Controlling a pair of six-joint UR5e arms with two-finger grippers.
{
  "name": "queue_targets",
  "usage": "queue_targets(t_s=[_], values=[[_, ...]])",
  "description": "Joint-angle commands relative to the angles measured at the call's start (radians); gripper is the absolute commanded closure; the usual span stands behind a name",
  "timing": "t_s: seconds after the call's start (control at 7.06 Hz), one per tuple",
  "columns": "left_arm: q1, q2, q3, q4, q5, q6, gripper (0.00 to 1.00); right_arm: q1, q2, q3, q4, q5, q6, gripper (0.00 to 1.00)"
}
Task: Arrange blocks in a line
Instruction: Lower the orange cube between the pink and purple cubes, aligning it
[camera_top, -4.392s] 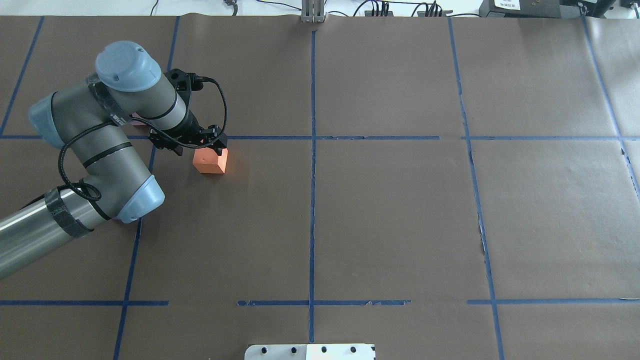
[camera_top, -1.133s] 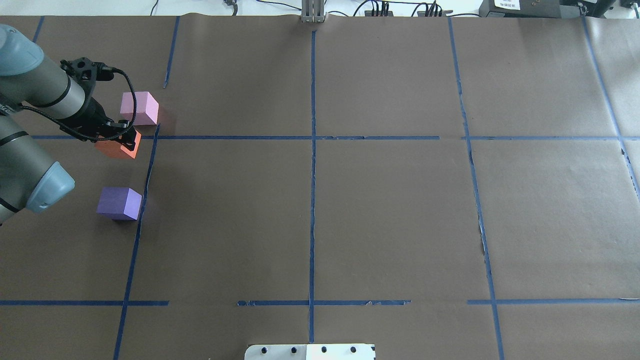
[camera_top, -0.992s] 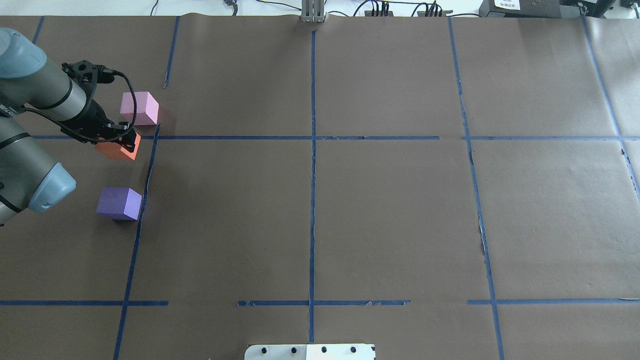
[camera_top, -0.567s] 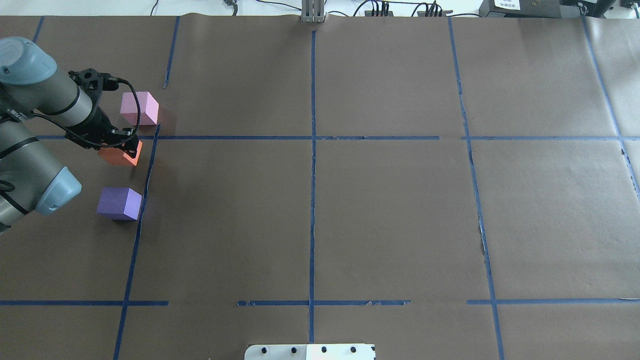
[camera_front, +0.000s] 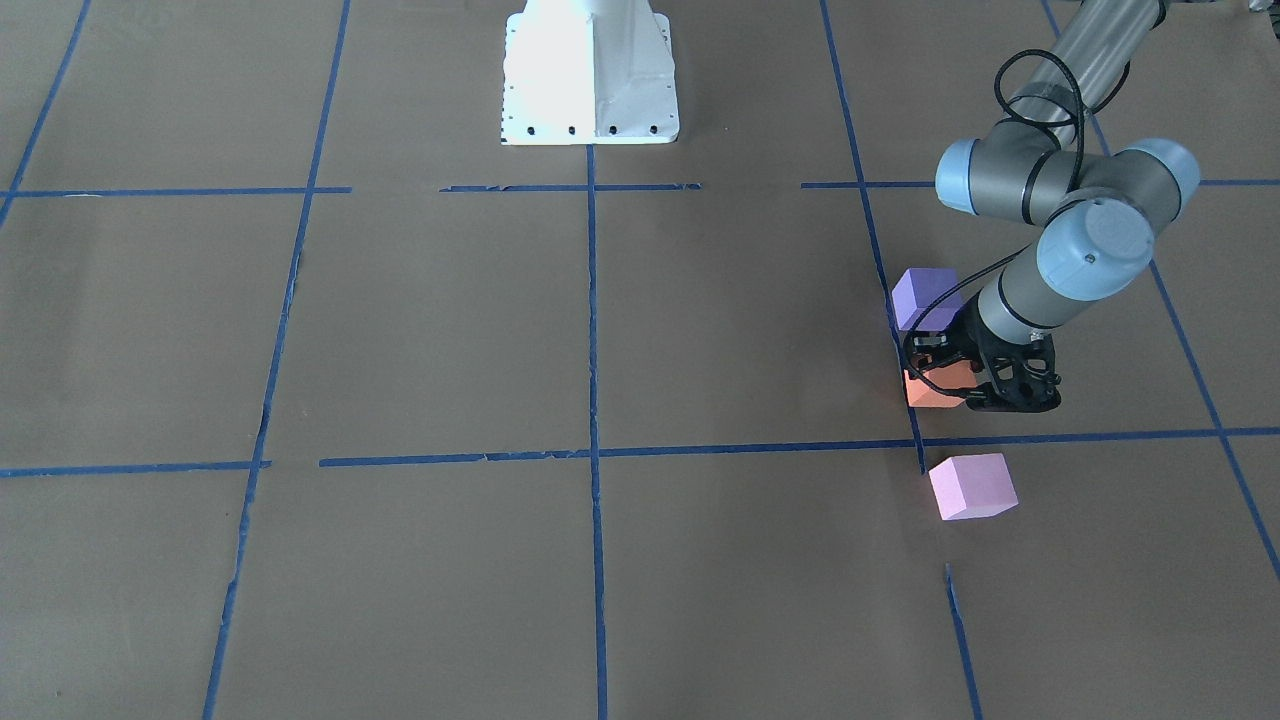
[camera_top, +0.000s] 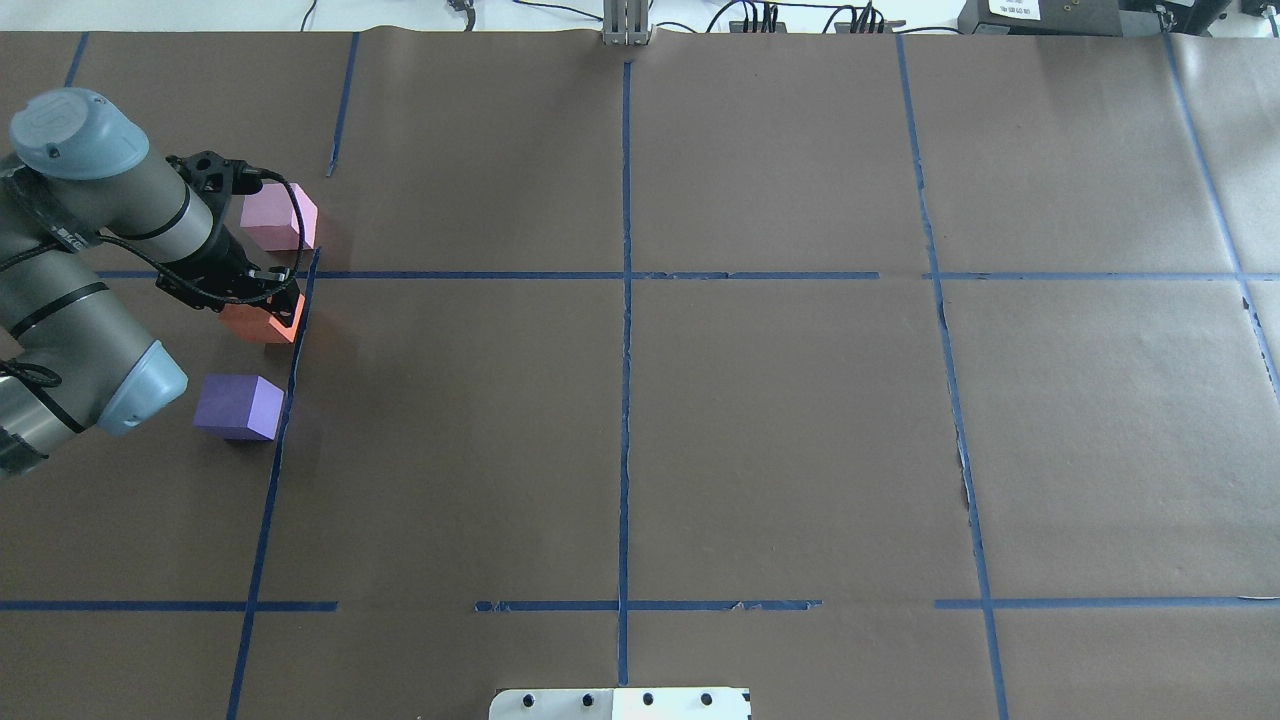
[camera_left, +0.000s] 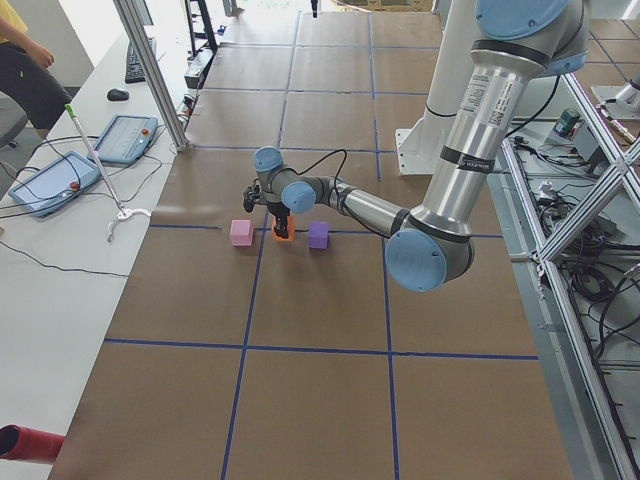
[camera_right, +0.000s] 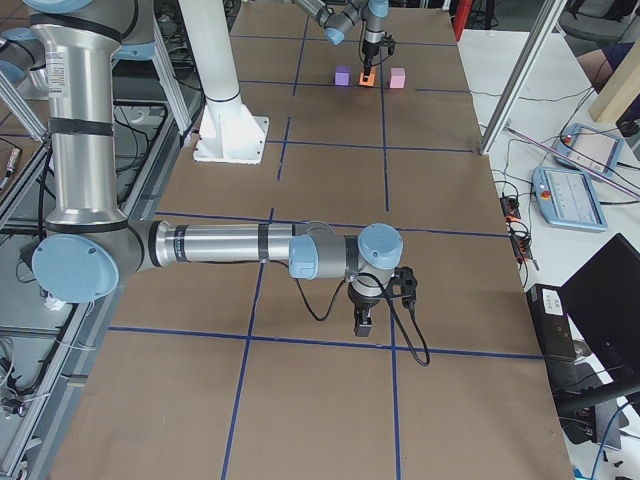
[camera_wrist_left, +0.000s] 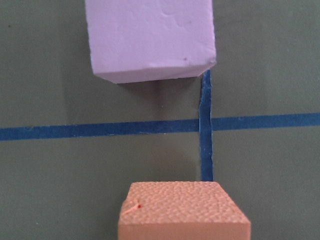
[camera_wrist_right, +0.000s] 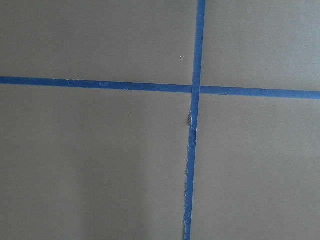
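Observation:
My left gripper (camera_top: 272, 300) is shut on the orange block (camera_top: 262, 322) and holds it low over the brown paper, between the other two blocks. The light pink block (camera_top: 275, 222) lies just beyond it, partly behind the wrist. The dark purple block (camera_top: 238, 405) lies nearer the robot. In the front-facing view the gripper (camera_front: 950, 378) grips the orange block (camera_front: 930, 392), with purple (camera_front: 925, 297) above and pink (camera_front: 972, 486) below. The left wrist view shows orange (camera_wrist_left: 184, 212) at the bottom and pink (camera_wrist_left: 150, 37) at the top. My right gripper (camera_right: 362, 322) hangs over bare paper, empty; I cannot tell whether it is open or closed.
Blue tape lines (camera_top: 625, 275) divide the brown paper into squares; one runs just right of the three blocks. The white robot base plate (camera_front: 588, 100) stands at the table's middle edge. A side bench with tablets (camera_left: 125, 138) lies beyond the table.
My left gripper carried the orange block from right of the tape line to just left of it. Over the last second it shifted slightly right and lower, between the pink and purple blocks.

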Motion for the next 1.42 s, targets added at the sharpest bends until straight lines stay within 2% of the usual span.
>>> queue_targets(t_s=[0.0,1.28], values=[[0.001,0.008,0.002,0.000,-0.003,-0.001,0.74,0.000,0.000,0.000,0.001,0.000,0.000,0.00],[-0.016,-0.004,0.023,-0.018,-0.003,-0.004,0.74,0.000,0.000,0.000,0.001,0.000,0.000,0.00]])
